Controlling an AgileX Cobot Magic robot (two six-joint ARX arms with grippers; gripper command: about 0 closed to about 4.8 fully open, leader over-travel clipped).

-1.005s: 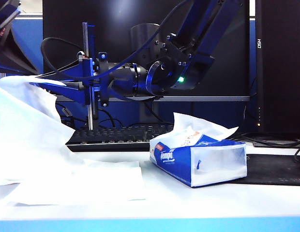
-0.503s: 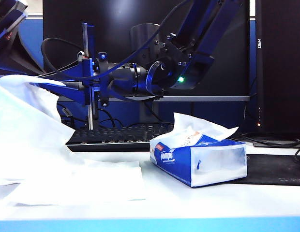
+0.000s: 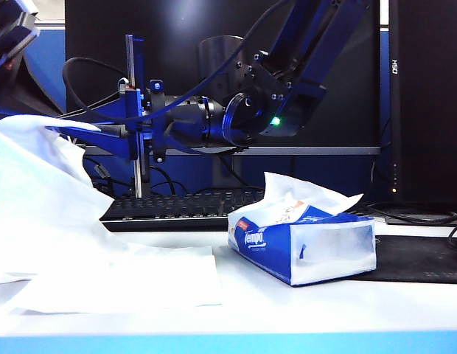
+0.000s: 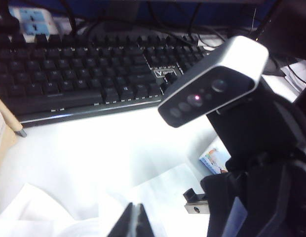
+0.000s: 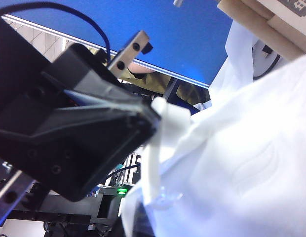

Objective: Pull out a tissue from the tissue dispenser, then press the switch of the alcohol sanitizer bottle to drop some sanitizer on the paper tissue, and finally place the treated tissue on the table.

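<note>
Right gripper still clamped on tissue, left gripper closed.

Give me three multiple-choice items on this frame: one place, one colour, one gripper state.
1. The tissue dispenser lies: A on the table; B on the floor; C in a gripper.
2. Its wrapper: A red; B blue and white; C green.
3. The right gripper, raised at the left: A open; B shut on nothing; C shut on the tissue.
A: it rests on the table. B: visible print. C: jaws pinch white paper; the left gripper, shut, hovers over the flat sheet.
</note>
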